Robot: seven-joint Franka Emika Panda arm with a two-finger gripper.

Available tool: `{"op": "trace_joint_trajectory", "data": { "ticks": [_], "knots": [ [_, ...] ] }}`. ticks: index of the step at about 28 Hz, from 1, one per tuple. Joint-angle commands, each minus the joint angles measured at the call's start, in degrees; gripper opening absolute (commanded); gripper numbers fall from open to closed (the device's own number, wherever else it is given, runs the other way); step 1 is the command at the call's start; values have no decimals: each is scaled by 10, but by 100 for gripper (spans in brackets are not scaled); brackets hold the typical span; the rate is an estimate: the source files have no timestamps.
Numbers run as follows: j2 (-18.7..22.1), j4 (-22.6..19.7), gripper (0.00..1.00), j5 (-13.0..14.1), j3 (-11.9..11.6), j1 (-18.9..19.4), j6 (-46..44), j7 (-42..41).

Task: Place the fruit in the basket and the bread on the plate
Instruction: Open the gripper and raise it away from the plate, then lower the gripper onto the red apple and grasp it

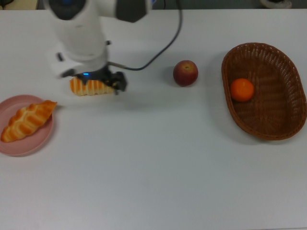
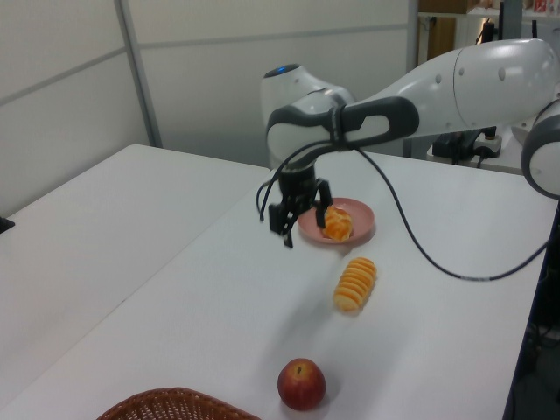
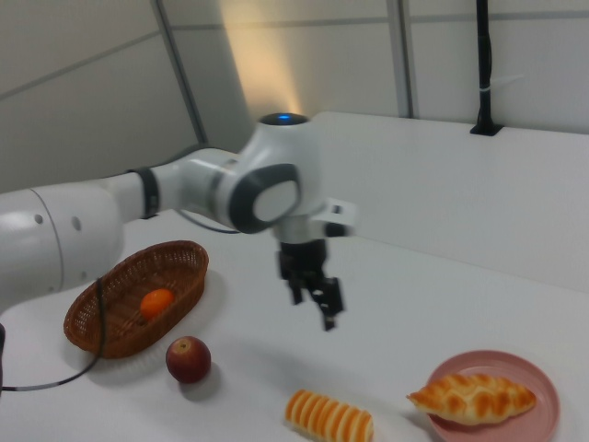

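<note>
Closest in the left view: rim of the basket (image 2: 166, 404), with 1 orange (image 1: 242, 89) inside, seen from the top view. Next, the apple (image 2: 301, 383), alone on the table (image 1: 153, 167), not yet in.

Then the ridged roll (image 2: 354, 283), flat on the table, well apart from the plate (image 2: 363, 229). Probably light and soft, easy to squash. Best pinched gently across the short middle, not end to end.

Farther back, the braided loaf (image 2: 335, 223), already on the plate.

Last, the gripper (image 2: 300, 219): up in the air, pointing down, 2 fingers spread apart, holding nothing. Over the roll in the top view.
</note>
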State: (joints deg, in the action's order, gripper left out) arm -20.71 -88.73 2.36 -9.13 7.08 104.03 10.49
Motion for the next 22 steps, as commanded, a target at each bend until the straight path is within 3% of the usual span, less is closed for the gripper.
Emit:
{"op": "trace_joint_trajectory", "data": {
  "ticks": [1,4,5,9,15,19,22],
  "knots": [
    [20,-50,100,-12,-19,71,-3,-25],
    [24,-62,100,-19,-38,115,-1,-20],
    [25,-67,100,-19,-58,144,0,-19],
    [36,-88,100,-16,-86,193,13,-17],
    [99,-188,100,-30,-77,235,101,45],
    [100,-200,100,-42,-71,257,106,71],
    [101,-217,100,-62,-43,261,117,101]
  ]
}}
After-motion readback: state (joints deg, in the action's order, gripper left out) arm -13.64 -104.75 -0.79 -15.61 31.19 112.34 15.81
